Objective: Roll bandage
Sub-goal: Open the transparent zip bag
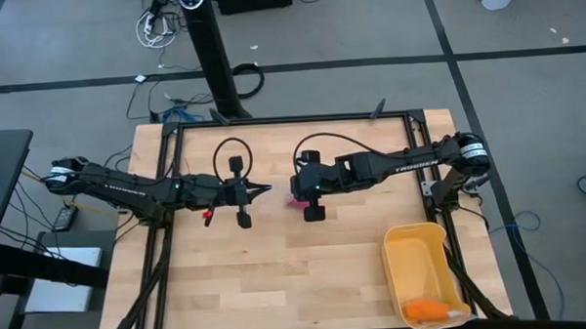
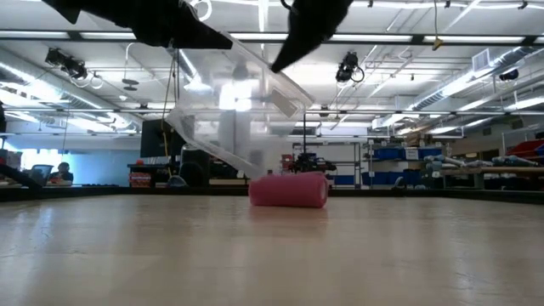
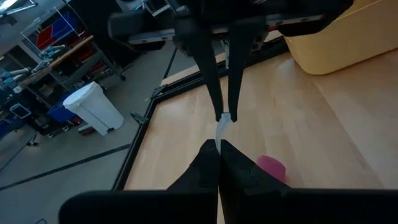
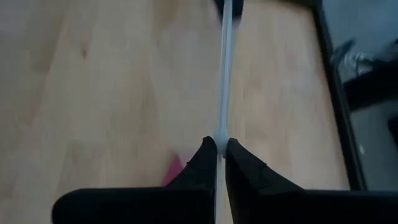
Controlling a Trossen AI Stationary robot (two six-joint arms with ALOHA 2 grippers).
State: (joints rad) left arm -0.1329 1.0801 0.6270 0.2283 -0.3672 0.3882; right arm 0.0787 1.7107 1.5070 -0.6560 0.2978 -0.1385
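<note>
The high view looks straight down on the whole bench [image 1: 277, 272] from well above. The low view sits at bench-top height, facing level across the surface into the room. Each wrist view looks close along its own arm's fingers. All four views share the bench centre, where the bandage [image 2: 288, 189] lies.
</note>
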